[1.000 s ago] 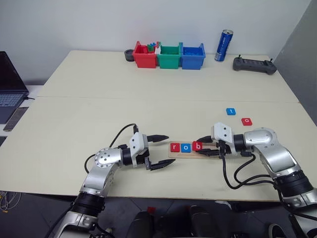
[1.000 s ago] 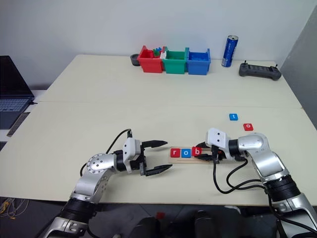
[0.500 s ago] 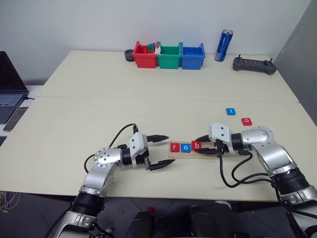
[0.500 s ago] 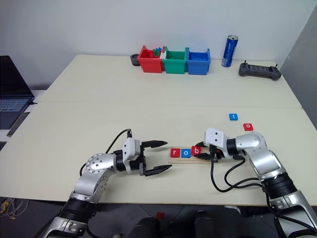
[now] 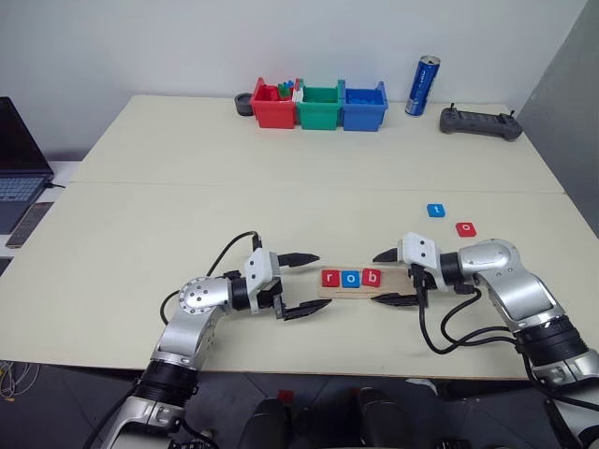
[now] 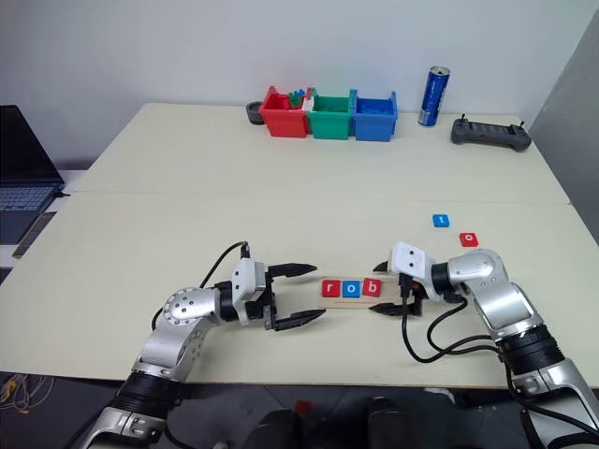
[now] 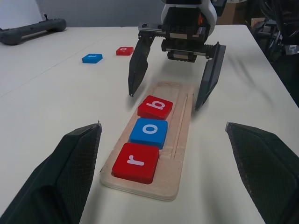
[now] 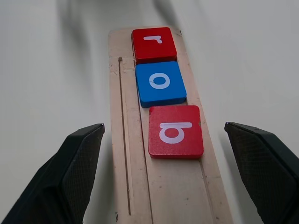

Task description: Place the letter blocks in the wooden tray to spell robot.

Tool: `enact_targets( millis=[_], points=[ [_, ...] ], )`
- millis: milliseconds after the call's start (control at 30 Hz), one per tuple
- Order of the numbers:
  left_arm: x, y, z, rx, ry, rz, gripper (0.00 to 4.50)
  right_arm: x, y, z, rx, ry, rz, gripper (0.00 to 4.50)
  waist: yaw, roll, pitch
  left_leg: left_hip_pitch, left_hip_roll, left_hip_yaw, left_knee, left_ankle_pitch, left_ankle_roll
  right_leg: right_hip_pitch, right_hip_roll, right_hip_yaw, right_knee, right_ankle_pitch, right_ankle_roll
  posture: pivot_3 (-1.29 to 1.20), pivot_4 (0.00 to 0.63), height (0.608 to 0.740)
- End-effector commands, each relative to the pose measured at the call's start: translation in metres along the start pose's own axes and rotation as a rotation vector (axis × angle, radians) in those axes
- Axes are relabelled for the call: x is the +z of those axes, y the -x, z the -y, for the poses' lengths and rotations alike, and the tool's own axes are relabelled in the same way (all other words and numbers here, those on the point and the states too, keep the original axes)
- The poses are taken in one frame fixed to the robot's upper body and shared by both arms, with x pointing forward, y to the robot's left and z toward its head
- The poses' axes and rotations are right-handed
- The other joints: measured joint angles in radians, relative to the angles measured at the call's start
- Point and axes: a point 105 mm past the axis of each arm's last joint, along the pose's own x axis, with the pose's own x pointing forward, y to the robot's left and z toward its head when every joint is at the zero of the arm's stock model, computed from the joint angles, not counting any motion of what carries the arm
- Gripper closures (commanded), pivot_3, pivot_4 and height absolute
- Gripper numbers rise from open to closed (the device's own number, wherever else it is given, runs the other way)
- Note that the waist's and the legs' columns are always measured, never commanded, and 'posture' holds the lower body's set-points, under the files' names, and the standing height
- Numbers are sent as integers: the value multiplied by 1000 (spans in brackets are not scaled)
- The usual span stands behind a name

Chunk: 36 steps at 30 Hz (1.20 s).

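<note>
Now that the right end effector [image 5: 394, 277] has spread its fingers wide off the red "b" block [image 5: 372, 276], that tile lies released, third in the wooden tray [image 7: 180, 140] on the table [image 5: 281, 206], after red "r" [image 5: 330, 278] and blue "o" [image 5: 351, 278]. Left end effector [image 5: 301, 285]: fingers apart, empty, beside the tray's end. Blue "t" [image 5: 436, 210] and red "o" [image 5: 466, 228]: loose, well apart from the tray. Tray's right end is partly hidden in the head views.

Pale beige table [image 5: 281, 187] stands against a plain white wall [image 5: 187, 47]
</note>
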Motion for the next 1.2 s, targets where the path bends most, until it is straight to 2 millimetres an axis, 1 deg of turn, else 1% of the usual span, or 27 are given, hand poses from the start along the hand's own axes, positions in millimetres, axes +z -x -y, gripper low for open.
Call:
enact_targets(
  millis=[33,100,200,333,433,533,567,667,967,1200],
  points=[
    [8,-3,-2,-10,-26,29,0,22,11,15,-75,39,68,43,0,0,0,0,0,0,0,0,0,0,0,0,0,0,0,0,150,740],
    [8,-3,-3,-11,-27,29,0,25,11,18,-92,41,83,43,0,0,0,0,0,0,0,0,0,0,0,0,0,0,0,0,150,740],
    [9,-4,-3,-13,-28,31,0,27,10,23,-115,39,95,640,0,0,0,0,0,0,0,0,0,0,0,0,0,0,0,0,150,740],
    [9,-5,-3,-13,-28,34,0,17,4,28,-143,69,55,2079,0,0,0,0,0,0,0,0,0,0,0,0,0,0,0,0,150,740],
    [8,-4,-2,-13,-26,34,0,16,1,31,-167,84,50,3260,0,0,0,0,0,0,0,0,0,0,0,0,0,0,0,0,150,740],
    [8,-4,-1,-14,-25,33,0,14,-2,32,-172,100,44,4304,-1,0,0,0,0,0,0,0,0,0,0,0,0,0,0,0,150,740],
    [8,-4,-1,-14,-24,33,0,14,-3,32,-172,114,38,4461,-1,0,0,0,0,0,0,0,0,0,0,0,0,0,0,0,150,740],
    [8,-3,-1,-13,-24,31,0,13,-6,31,-171,137,30,4461,-2,0,0,0,0,0,0,0,0,0,0,0,0,0,0,0,150,740],
    [8,-3,-1,-16,-27,28,0,20,-10,21,-115,171,46,4461,-2,0,0,0,0,0,0,0,0,0,0,0,0,0,0,0,150,740],
    [8,-3,-3,-11,-28,26,0,16,-10,13,-76,166,34,4461,-2,0,0,0,0,0,0,0,0,0,0,0,0,0,0,0,150,740]
  ],
)
